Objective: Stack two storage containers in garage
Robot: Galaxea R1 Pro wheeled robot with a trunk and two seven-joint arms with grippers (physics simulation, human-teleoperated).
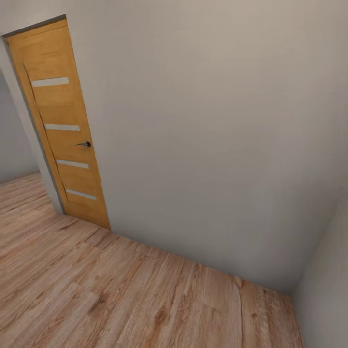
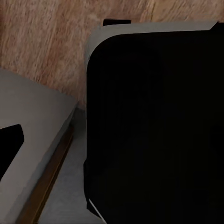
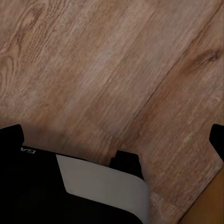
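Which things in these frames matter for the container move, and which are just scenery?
Job-related: none of the task's things in these frames; robot appears in transit.

Scenery: wooden door with dark handle, plain wall, wood plank floor, robot's own black-and-grey body.

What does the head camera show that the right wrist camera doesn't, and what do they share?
Head view alone: a wooden door with pale horizontal strips and a dark handle, set in a plain white wall. Right wrist view alone: a black and grey part of the robot's own body close to the lens. Both share the light wood plank floor.
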